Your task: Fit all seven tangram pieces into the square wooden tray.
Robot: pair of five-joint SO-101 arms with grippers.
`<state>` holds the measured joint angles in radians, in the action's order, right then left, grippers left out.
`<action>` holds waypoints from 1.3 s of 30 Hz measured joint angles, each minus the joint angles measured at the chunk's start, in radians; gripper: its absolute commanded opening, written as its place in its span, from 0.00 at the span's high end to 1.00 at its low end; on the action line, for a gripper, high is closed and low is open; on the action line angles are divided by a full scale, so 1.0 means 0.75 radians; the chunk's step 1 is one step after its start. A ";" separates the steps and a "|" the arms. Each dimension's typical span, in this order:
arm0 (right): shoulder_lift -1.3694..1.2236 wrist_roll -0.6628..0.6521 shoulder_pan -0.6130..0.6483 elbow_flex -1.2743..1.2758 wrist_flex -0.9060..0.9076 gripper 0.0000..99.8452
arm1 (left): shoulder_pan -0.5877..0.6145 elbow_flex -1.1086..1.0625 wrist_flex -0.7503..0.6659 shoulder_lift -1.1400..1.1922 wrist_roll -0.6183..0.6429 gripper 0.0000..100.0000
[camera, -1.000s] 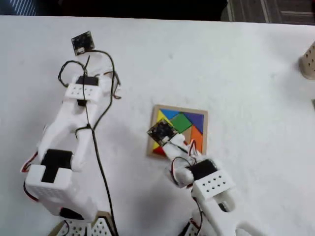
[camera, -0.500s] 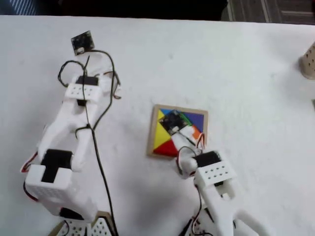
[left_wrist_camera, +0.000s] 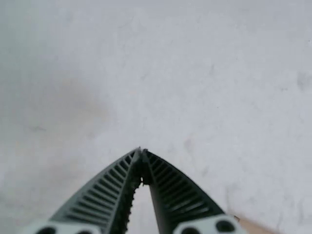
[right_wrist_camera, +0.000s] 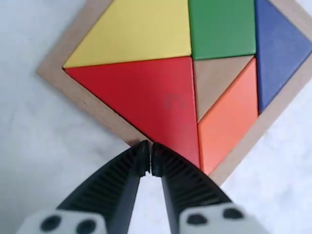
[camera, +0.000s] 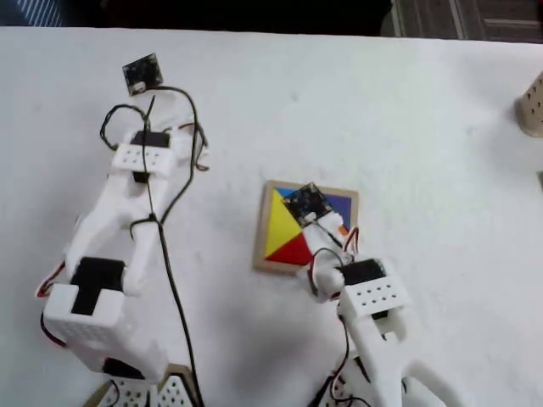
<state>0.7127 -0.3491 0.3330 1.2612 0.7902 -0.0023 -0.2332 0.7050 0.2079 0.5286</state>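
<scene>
The square wooden tray lies at the table's middle, under my right arm. In the right wrist view the tray holds a yellow triangle, a red triangle, a green square, a blue triangle, an orange parallelogram and a tan triangle. My right gripper is shut and empty, its tips above the tray's near rim by the red triangle. My left gripper is shut and empty over bare white table, far left of the tray on the left arm.
White table surrounds the tray on every side. A tan perforated object stands at the far right edge. Black cables run along the left arm. A strip of wood shows beside the left gripper.
My right arm has shifted up and to the right across the tray, uncovering the yellow and red triangles in the high view. The left arm has not moved.
</scene>
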 measured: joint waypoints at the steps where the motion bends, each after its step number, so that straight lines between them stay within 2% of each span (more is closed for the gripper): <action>1: 0.000 0.000 -0.002 0.000 0.000 0.98 | 0.000 0.000 0.000 0.000 0.000 0.98; 9: 0.100 0.004 -0.027 -0.018 0.000 0.98 | 0.033 0.000 0.000 0.000 0.000 0.98; 15: 0.385 0.184 -0.264 0.049 0.000 0.98 | 0.047 -0.063 0.166 -0.131 0.000 0.98; 19: 0.595 0.213 -0.358 0.145 0.000 0.98 | 0.051 -0.303 0.127 -0.358 -0.033 0.98; 25: 0.886 0.213 -0.370 0.266 0.010 0.98 | 0.051 -0.831 -0.014 -0.814 -0.352 0.98; 32: 1.230 0.213 -0.317 0.370 0.223 0.98 | 0.082 -1.401 -0.020 -1.440 -0.644 0.98; 36: 1.412 0.211 -0.293 0.485 0.301 0.98 | 0.180 -1.530 0.131 -1.727 -0.679 0.98; 39: 1.428 0.125 -0.293 0.542 0.303 0.98 | 0.200 -1.596 0.293 -1.899 -0.683 0.98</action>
<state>1.7837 -0.2555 0.1135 1.6678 1.0173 0.1481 -1.4300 0.9244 -1.2160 0.0161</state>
